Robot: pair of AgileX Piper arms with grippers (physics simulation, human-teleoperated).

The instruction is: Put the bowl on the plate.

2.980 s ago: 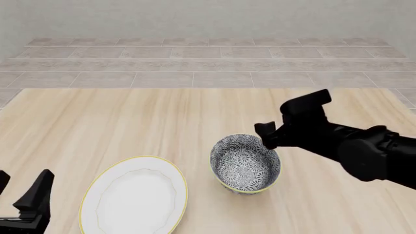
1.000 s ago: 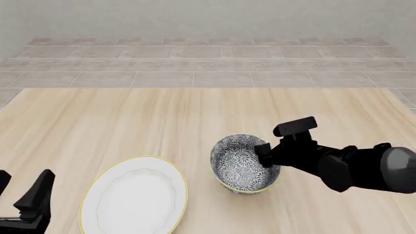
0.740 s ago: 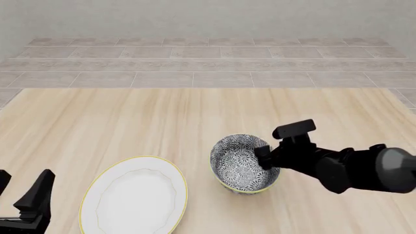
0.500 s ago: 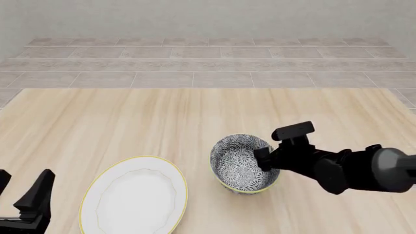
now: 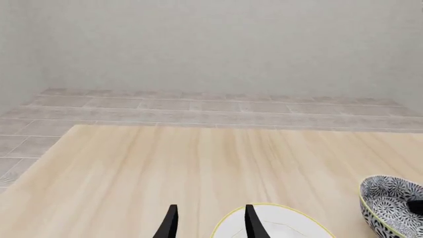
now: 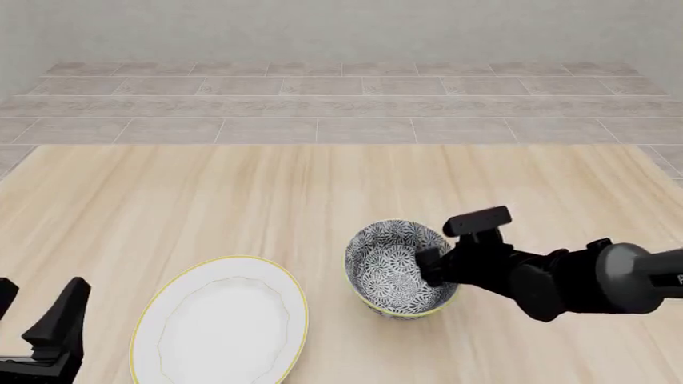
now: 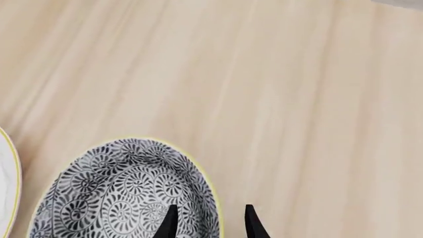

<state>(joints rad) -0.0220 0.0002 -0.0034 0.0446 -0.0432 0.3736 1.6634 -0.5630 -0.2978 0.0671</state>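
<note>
The blue-and-white patterned bowl (image 6: 389, 268) stands upright on the wooden table, right of the white plate (image 6: 219, 320) with its thin gold rim. My right gripper (image 6: 434, 268) is low at the bowl's right rim. In the right wrist view the bowl (image 7: 126, 193) has its rim running between the two spread fingers of the right gripper (image 7: 211, 224), one inside and one outside, not closed on it. My left gripper (image 6: 37, 314) rests open at the near left corner, left of the plate, holding nothing. The left wrist view shows the left gripper (image 5: 210, 223), the plate (image 5: 278, 227) and the bowl (image 5: 390, 203).
The light wooden table (image 6: 213, 200) stretches out behind both dishes. A tiled floor strip (image 6: 341, 104) and a pale wall lie beyond its far edge. A narrow gap of table separates plate and bowl.
My right gripper has sunk from above the bowl down onto its right rim and shifted slightly nearer. Bowl, plate and left arm have not moved.
</note>
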